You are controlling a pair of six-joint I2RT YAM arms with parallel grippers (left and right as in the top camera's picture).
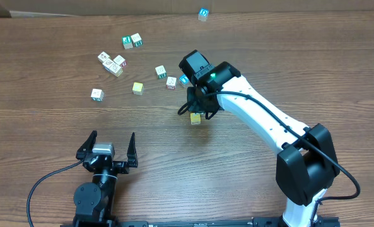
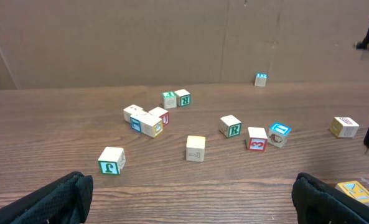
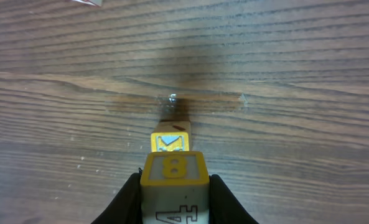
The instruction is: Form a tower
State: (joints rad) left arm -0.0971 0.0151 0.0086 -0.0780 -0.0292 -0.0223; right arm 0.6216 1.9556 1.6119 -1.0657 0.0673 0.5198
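My right gripper (image 1: 197, 104) (image 3: 175, 186) is shut on a wooden cube (image 3: 174, 177) with a yellow-framed "8" on its face and a dark "4" on its white side. The black fingers (image 3: 129, 198) press both of its flanks. Straight below it a yellow cube (image 3: 171, 142) (image 1: 195, 118) (image 2: 356, 190) stands on the table as the foot of the tower. The two cubes do not touch. In the overhead view the gripper hides the held cube. My left gripper (image 1: 108, 144) (image 2: 190, 194) rests open near the front edge with nothing between its fingers.
Several loose cubes lie scattered on the wooden table (image 1: 48, 126) behind and left of the right gripper: a yellow one (image 1: 137, 88), a green-lettered one (image 1: 161, 72), a red-marked one (image 1: 171, 82), a blue one (image 1: 184, 79). A lone cube (image 1: 203, 14) sits far back.
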